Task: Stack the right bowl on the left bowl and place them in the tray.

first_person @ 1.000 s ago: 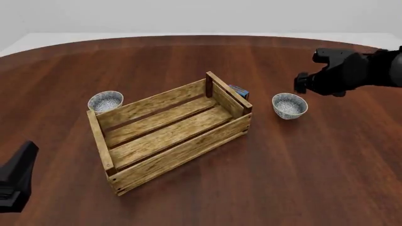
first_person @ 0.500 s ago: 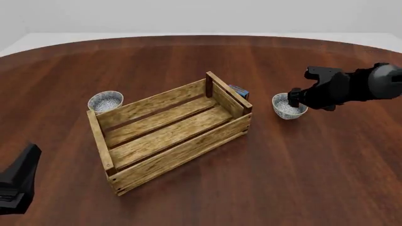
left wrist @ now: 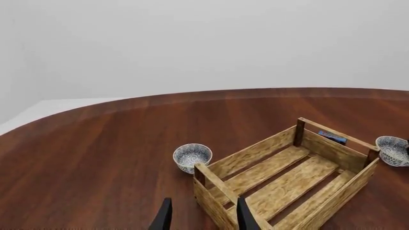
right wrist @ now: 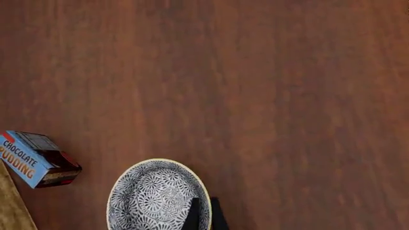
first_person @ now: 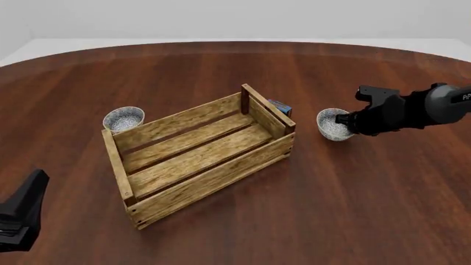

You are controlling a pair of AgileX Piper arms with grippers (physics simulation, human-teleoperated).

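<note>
Counter scene, read left to right in the front view. Left gripper idles at 8 o'clock, jaws apart around nothing. Left bowl stands at 10 o'clock, just beside the tray, which fills the centre; a small blue box lies behind the tray's 2 o'clock corner. Right bowl sits upright at 3 o'clock, well apart from its twin. Right gripper is at that bowl's rim, jaws narrow astride the wall, one finger inside; whether they already clamp it cannot be told. Judged rigid, light, glazed-slippery and chippable, the bowl is best pinched across the rim.
</note>
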